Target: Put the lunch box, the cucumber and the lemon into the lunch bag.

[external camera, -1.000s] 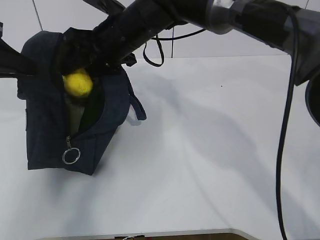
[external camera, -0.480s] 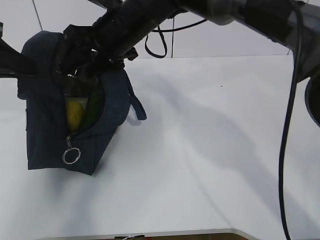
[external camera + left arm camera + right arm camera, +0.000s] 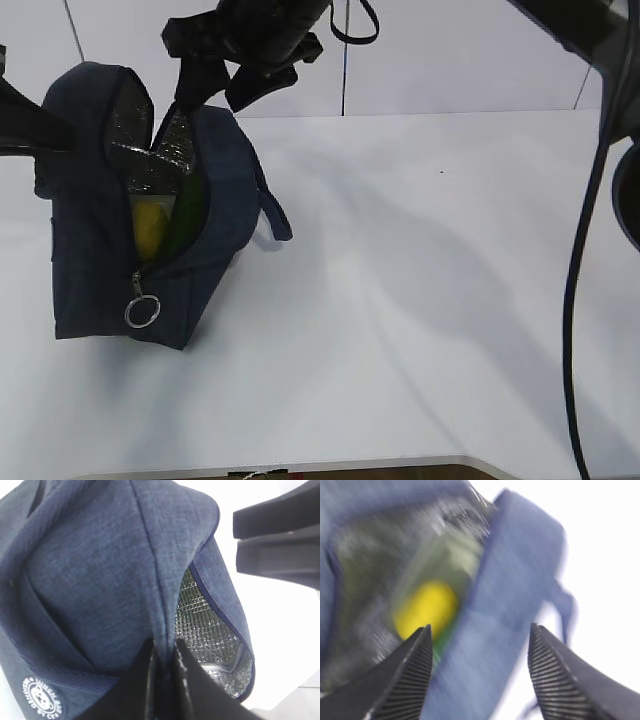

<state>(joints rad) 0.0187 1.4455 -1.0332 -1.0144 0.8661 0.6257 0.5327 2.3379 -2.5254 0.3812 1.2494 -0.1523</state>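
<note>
Exterior view, item by item, as I read it from my station.

Bag: navy, upright at the table's left, mouth gaping toward the camera, foil lining exposed, zipper ring hanging at the lower end of the opening. One handle droops on its right side.

Lemon: inside the bag, yellow, low in the opening.

Cucumber: inside the bag, dark green, leaning just beside the lemon on its right.

Lunch box: I cannot make it out with certainty in any view; a pale greenish shape behind the lemon in the right wrist view is too blurred to name.

Right gripper: above the bag's mouth, jaws spread wide, nothing between them. Right wrist view confirms this: both ridged fingers stand apart, the lemon and bag wall seen below, blurred.

Left gripper: pinched closed on a fold of the bag's fabric near its rim, white emblem at lower left.

Table: white, bearing the bag.
</note>
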